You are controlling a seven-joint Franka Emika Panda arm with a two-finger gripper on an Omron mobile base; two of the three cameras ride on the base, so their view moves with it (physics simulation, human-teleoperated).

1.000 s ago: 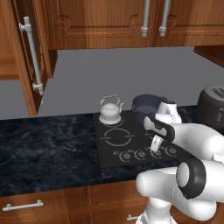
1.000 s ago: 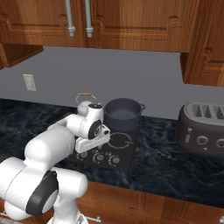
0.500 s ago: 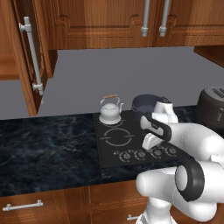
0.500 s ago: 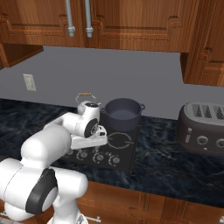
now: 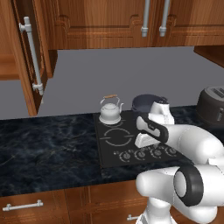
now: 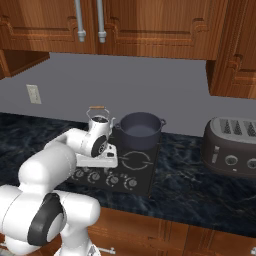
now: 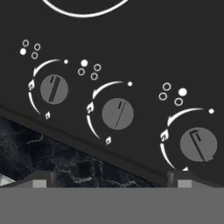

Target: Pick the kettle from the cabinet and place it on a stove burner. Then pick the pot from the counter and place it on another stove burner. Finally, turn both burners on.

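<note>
The white two-finger gripper (image 7: 112, 183), jaws spread wide and empty, hovers over three round grey knobs (image 7: 117, 113); squat silver kettle (image 5: 110, 111) at the flat black glass cooktop's (image 5: 114, 153) 11 o'clock, wide dark grey pot (image 6: 139, 130) at 1 o'clock

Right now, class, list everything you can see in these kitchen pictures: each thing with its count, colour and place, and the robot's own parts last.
kettle: one, silver-white, on the back left burner of the cooktop.
pot: one, dark grey, on the back right burner, beside the kettle.
cooktop: one, black glass with white rings, set in the counter.
knobs: four along the cooktop's front edge, grey; three in the hand view.
counter: one, black marble.
toaster: one, dark, on the counter right of the cooktop.
cabinet door: one, reddish-brown, open, upper left.
wall outlet: one, cream, on the grey wall.
pincer: one, dark tips, open, above the knobs.
</note>
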